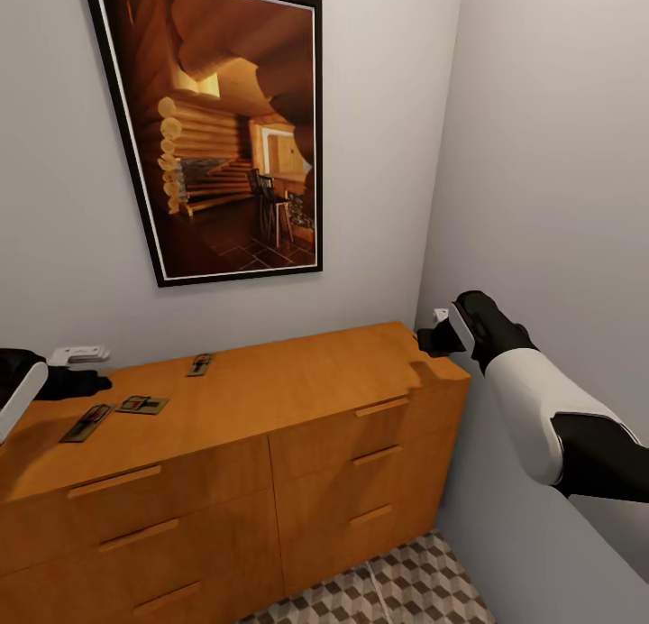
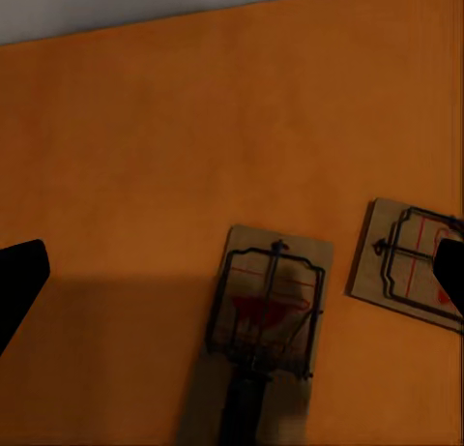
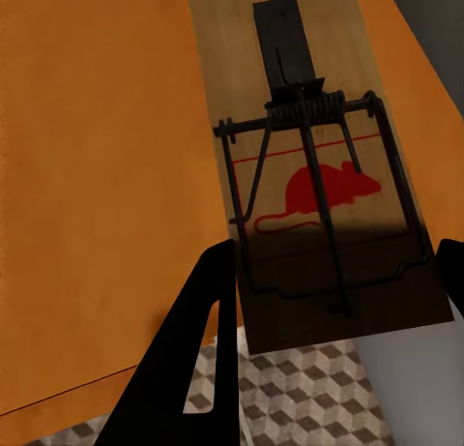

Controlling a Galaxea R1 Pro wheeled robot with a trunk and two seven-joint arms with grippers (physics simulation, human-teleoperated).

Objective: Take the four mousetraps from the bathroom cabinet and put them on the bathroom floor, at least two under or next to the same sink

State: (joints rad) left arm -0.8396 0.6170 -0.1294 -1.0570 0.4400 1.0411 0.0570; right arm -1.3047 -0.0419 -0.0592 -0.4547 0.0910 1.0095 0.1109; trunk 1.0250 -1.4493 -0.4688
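The orange-brown cabinet [image 1: 297, 380] stands against the wall. Three mousetraps lie on its top near the left end: one [image 1: 86, 423] at the front, one [image 1: 142, 405] beside it, one [image 1: 200, 364] farther back. My left gripper [image 1: 86, 383] hovers open just above them. In the left wrist view one mousetrap [image 2: 266, 315] sits between the spread fingers and another [image 2: 411, 262] lies by one fingertip. My right gripper [image 1: 433, 340] is at the cabinet's far right corner, shut on a mousetrap [image 3: 309, 175] with a red mouse print, held over the cabinet edge. The sink is out of view.
A large framed picture [image 1: 225, 128] hangs above the cabinet. The side wall [image 1: 559, 200] runs close to my right arm. Cube-patterned bathroom floor [image 1: 397, 588] shows in front of the cabinet. A small white fitting [image 1: 79, 354] is part of the left gripper.
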